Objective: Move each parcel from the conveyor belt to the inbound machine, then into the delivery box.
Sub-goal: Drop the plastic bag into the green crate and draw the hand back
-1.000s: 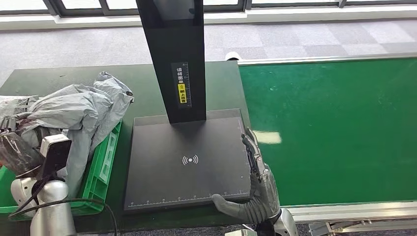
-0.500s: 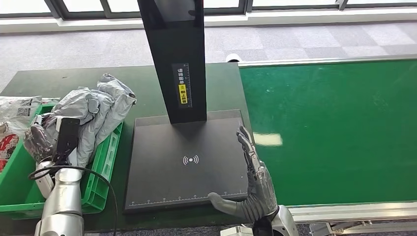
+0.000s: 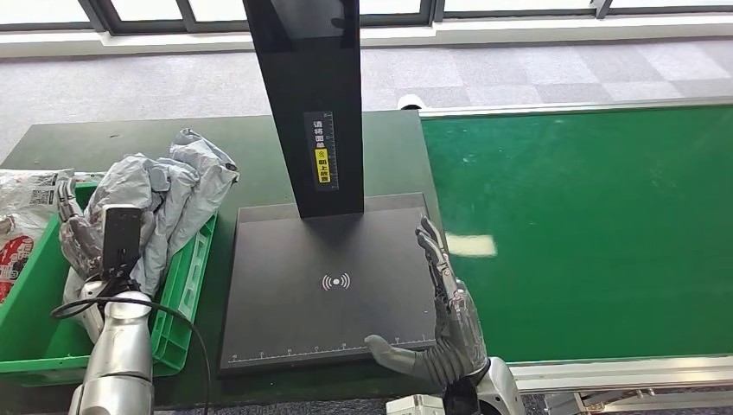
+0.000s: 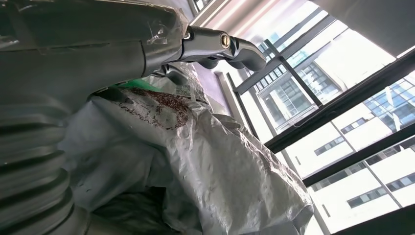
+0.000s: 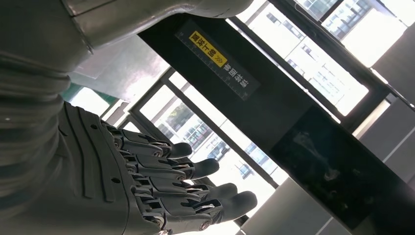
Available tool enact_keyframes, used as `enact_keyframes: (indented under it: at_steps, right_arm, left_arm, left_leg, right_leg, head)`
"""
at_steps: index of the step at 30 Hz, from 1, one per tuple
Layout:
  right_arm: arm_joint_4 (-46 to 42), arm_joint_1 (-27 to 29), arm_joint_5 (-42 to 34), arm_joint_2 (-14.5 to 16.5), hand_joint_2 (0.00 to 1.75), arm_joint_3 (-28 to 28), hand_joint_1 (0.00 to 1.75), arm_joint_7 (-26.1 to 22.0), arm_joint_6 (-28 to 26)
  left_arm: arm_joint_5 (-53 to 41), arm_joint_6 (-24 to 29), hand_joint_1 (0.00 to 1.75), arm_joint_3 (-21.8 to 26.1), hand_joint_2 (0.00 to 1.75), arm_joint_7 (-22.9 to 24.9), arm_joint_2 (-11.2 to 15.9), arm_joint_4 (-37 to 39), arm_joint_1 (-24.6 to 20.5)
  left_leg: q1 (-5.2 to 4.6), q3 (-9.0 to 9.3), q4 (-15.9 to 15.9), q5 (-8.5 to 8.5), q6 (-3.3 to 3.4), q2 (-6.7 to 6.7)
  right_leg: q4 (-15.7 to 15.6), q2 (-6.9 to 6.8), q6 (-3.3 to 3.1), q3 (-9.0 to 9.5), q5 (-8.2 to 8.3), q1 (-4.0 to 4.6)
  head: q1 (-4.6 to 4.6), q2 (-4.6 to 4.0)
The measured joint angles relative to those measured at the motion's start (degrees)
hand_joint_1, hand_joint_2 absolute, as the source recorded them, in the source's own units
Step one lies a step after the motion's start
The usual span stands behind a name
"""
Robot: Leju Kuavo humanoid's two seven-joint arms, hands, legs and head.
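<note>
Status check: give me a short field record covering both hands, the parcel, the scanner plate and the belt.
left hand: over the green plastic crate, against the crumpled grey plastic parcel; grip cannot be told
right hand: open, fingers straight, at the right edge of the black scanner plate
grey parcel: draped over the crate's rim
scanner plate: nothing on it
green conveyor belt: no parcels in view

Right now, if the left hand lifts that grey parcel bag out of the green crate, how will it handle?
The grey parcel bag is crumpled and draped over the green crate wall, so it would probably sag and flop. Its glossy plastic film may slip in the left hand. It looks light for its bulk.
</note>
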Motion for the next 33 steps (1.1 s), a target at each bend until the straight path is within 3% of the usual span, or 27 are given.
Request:
enact_keyframes:
  at_steps: [3,7,11,15,22,28,33]
  right_arm:
    - [0.0,0.0,0.0,-0.01,1.75,0.0,0.0,0.0,-0.02]
    - [0.02,0.0,-0.2,0.01,1.75,0.0,0.0,0.02,-0.49]
    - [0.31,0.08,-0.66,0.19,1.75,0.0,0.0,-0.01,-1.33]
    - [0.54,0.19,-1.99,0.32,1.75,0.0,0.0,-0.08,-1.75]
    - [1.8,0.14,-5.45,0.22,1.75,-0.15,0.0,-1.15,-2.0]
    - [1.71,1.65,-5.53,0.19,1.75,-0.33,0.0,-1.1,-3.96]
    - [1.22,2.27,-7.95,0.16,1.75,-0.83,0.0,0.41,-4.04]
  left_arm:
    - [0.84,-0.41,0.0,-0.19,0.0,-0.33,0.0,-0.08,0.07]
    - [13.47,-6.3,0.0,-0.68,0.0,-4.66,-0.36,-2.45,1.76]
    - [29.93,-13.0,0.0,-3.44,0.0,-9.26,-2.13,-8.85,6.35]
    - [39.31,-16.83,0.0,-7.62,0.0,-10.79,-3.83,-15.6,11.47]
    - [45.34,-20.68,0.0,-14.0,0.0,-11.43,-5.7,-23.19,19.72]
    - [47.94,-22.74,0.0,-19.03,0.0,-11.33,-5.98,-27.67,21.14]
    - [50.19,-28.44,0.0,-22.62,0.0,-11.99,-5.96,-30.54,21.09]
  left_leg:
    - [0.0,0.0,0.0,0.0,0.0,0.0]
    - [0.0,0.15,0.0,-0.01,0.0,0.0]
    - [-0.05,0.49,0.0,0.01,0.04,-0.16]
    - [-0.16,0.38,0.0,-0.07,0.13,-0.15]
    - [-0.13,0.01,0.06,0.08,0.17,0.13]
    - [-0.06,-0.14,0.07,0.09,0.17,0.12]
    - [-0.06,-0.19,0.07,0.09,0.17,0.13]
  right_leg:
    - [0.0,0.0,0.0,0.0,0.0,0.0]
    - [0.0,0.0,-0.01,-0.02,-0.01,0.0]
    - [-0.01,-0.14,0.01,0.07,-0.03,-0.04]
    - [-0.04,-0.14,0.11,0.12,-0.1,-0.16]
    - [-0.05,0.12,0.19,-0.56,0.2,-0.09]
    - [-0.04,0.12,0.17,-0.7,0.22,-0.03]
    - [-0.04,0.14,0.17,-0.73,0.22,-0.03]
  head:
    - [0.0,0.0]
    - [0.0,0.0]
    - [0.0,0.0]
    - [0.0,0.0]
    - [0.0,0.0]
    - [0.0,0.0]
    - [0.0,0.0]
